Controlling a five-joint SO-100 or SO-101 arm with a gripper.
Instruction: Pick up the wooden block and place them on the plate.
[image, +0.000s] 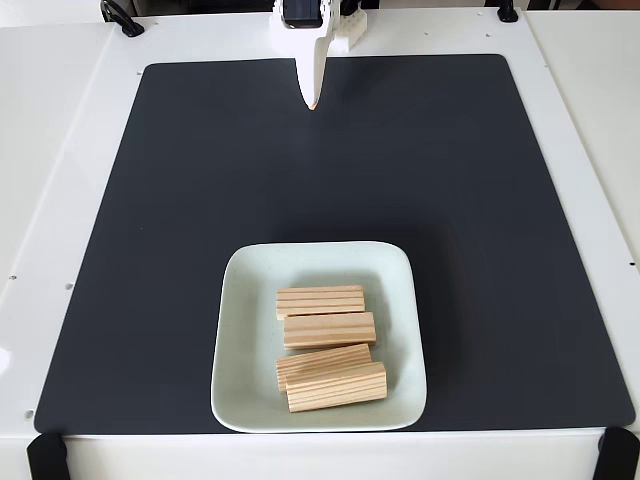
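Several wooden blocks lie inside the pale mint-white plate (246, 345) near the front of the mat in the fixed view. Their grooved faces point up. One wooden block (320, 301) lies furthest back, another (329, 329) just in front of it. A third (322, 360) is partly overlapped by the frontmost one (336, 387). My white gripper (313, 102) hangs at the far edge of the mat, well away from the plate. Its fingers come together to one point, with nothing between them.
A black mat (150, 250) covers most of the white table (60, 150). Black clamps (46, 456) sit at the front corners. The arm's base (303, 15) stands at the back centre.
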